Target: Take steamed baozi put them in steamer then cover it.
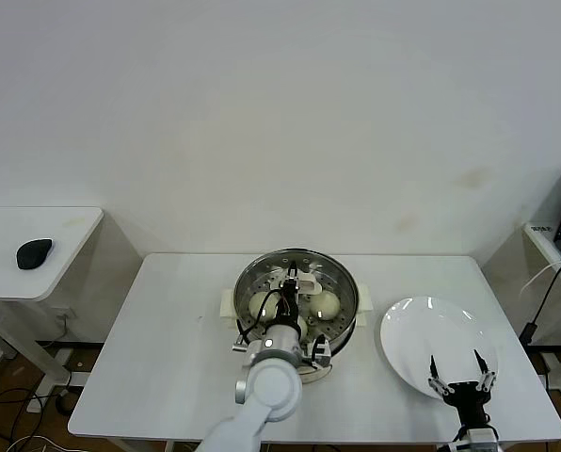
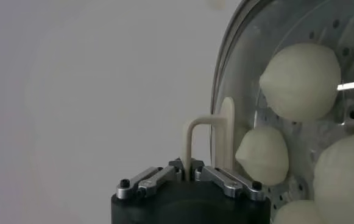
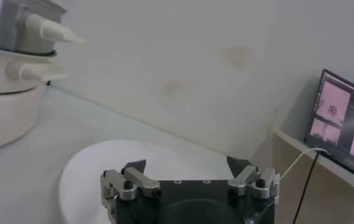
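Your right tool [image 1: 461,373] sits nearest you, over the near edge of the white plate [image 1: 422,325], with its fingers wide apart and nothing in them. The plate lies just right of the steamer [image 1: 342,282] on the desk [image 1: 168,330]. Your left tool [image 2: 192,168] is pinched tight on the handle of the cover [image 2: 225,131], right above the steamer. You can see the steamed baozi [image 2: 301,79] inside it, under the glass

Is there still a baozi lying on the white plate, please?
No, the white plate is bare; the baozi sit in the steamer.
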Available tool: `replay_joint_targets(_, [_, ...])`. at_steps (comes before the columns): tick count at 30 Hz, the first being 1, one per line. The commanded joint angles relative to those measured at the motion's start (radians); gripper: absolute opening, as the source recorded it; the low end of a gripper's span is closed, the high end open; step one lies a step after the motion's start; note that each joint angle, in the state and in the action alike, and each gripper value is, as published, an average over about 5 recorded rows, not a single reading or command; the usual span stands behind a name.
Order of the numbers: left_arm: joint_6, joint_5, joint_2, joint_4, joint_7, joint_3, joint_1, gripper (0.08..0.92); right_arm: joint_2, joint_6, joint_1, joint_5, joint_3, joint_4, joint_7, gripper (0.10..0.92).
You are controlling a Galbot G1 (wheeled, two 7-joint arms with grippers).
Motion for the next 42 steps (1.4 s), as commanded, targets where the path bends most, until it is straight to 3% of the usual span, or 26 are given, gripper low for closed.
replay_joint_targets(1, [0.002, -0.007, -0.005, -0.019, -0.012, 0.002, 0.01, 0.167, 0.001, 0.001, -0.001, -0.003, -0.003, 0.001, -0.001, 0.823])
replay_joint_targets(10, [0.004, -0.047, 0.035, -0.125, -0.023, -0.016, 0.077, 0.409, 0.003, 0.0, -0.004, -0.009, -0.008, 0.005, -0.001, 0.823])
replay_joint_targets(15, [-0.01, -0.12, 0.106, -0.245, -0.053, -0.051, 0.162, 0.557, 0.002, 0.001, -0.009, -0.01, -0.008, 0.006, 0.0, 0.823])
replay_joint_targets(24, [-0.094, -0.57, 0.28, -0.538, -0.218, -0.217, 0.379, 0.797, -0.007, 0.004, -0.024, -0.013, -0.01, 0.006, 0.003, 0.823])
replay_joint_targets(27, [-0.163, -0.845, 0.322, -0.592, -0.346, -0.303, 0.499, 0.819, -0.008, 0.011, -0.029, -0.012, -0.014, 0.008, 0.003, 0.823])
replay_joint_targets(30, [-0.393, -1.252, 0.326, -0.57, -0.492, -0.461, 0.631, 0.822, -0.018, 0.028, -0.038, 0.012, -0.026, 0.017, 0.003, 0.823])
replay_joint_targets(33, [-0.604, -1.589, 0.294, -0.486, -0.575, -0.615, 0.741, 0.823, -0.047, 0.044, -0.065, 0.072, -0.052, 0.045, 0.003, 0.823])
replay_joint_targets(37, [-0.649, -1.814, 0.28, -0.434, -0.623, -0.704, 0.879, 0.823, -0.107, 0.052, -0.121, 0.159, -0.095, 0.096, 0.005, 0.823])
replay_joint_targets(42, [-0.658, -1.873, 0.273, -0.422, -0.633, -0.695, 0.97, 0.823, -0.168, 0.066, -0.187, 0.228, -0.152, 0.14, 0.011, 0.823])
